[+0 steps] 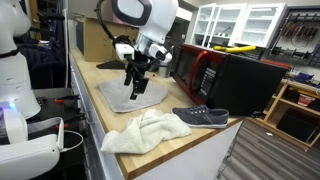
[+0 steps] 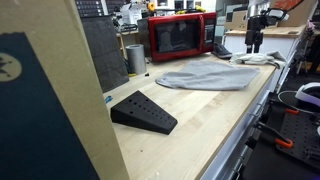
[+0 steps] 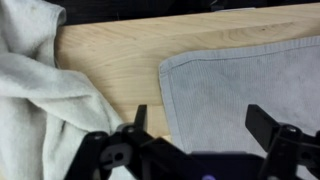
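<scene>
fingers (image 3: 262, 122): wide open, empty | over: grey cloth (image 3: 245, 75) edge | beside: white towel (image 3: 40, 95) | on: wooden counter (image 3: 110, 50)

Lighting: was bright and even, from overhead, in both exterior views. Shadows: were soft and faint beneath the gripper (image 1: 136, 92). Glare: a pale sheen lay on the wooden counter (image 2: 190, 110). Wrist view: was soft, with the near fingers (image 3: 140, 118) dark and blurred.
</scene>
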You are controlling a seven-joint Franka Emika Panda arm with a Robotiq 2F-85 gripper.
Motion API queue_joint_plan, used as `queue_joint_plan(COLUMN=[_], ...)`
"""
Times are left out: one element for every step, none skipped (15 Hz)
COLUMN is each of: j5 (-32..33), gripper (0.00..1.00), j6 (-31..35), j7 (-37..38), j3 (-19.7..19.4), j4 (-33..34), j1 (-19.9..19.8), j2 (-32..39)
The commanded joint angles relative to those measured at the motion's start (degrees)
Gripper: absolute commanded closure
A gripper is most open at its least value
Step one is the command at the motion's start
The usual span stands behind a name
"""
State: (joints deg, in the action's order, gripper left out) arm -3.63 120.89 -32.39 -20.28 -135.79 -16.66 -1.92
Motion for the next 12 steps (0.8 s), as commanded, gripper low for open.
queue_joint_plan(j5=[-1.65, -2.02, -2.23, -2.12, -2.68, -3.35, -4.05, -4.75, -5.20, -5.77, -6.69, -7.53], gripper=[0.00, 0.00, 0.00, 0.00, 0.00, 0.00, 0.00, 0.14, 0.28, 0.34, 0.42, 0.51], j6=[3.88, 4.54, 5.33, 6.54, 6.98, 7.83, 8.62, 9.18, 10.06, 10.47, 10.82, 10.99], j7=[-1.51, -1.22, -1.15, -0.76, -0.83, -0.78, -0.56, -0.38, -0.45, -0.44, -0.34, -0.04], j3=[-0.10, -0.05, 0.02, 0.03, 0.07, 0.21, 0.37, 0.53, 0.71, 0.87, 1.21, 1.63], j4=[-2.24, -3.03, -3.58, -4.14, -4.45, -4.96, -5.43, -5.81, -6.45, -6.91, -7.38, -7.83], j1=[-1.32, -1.67, -1.95, -2.18, -2.39, -2.50, -2.52, -2.49, -2.42, -2.41, -2.26, -2.02], j2=[1.87, 1.85, 2.26, 2.80, 3.18, 3.52, 3.80, 4.02, 4.26, 4.37, 4.31, 4.07])
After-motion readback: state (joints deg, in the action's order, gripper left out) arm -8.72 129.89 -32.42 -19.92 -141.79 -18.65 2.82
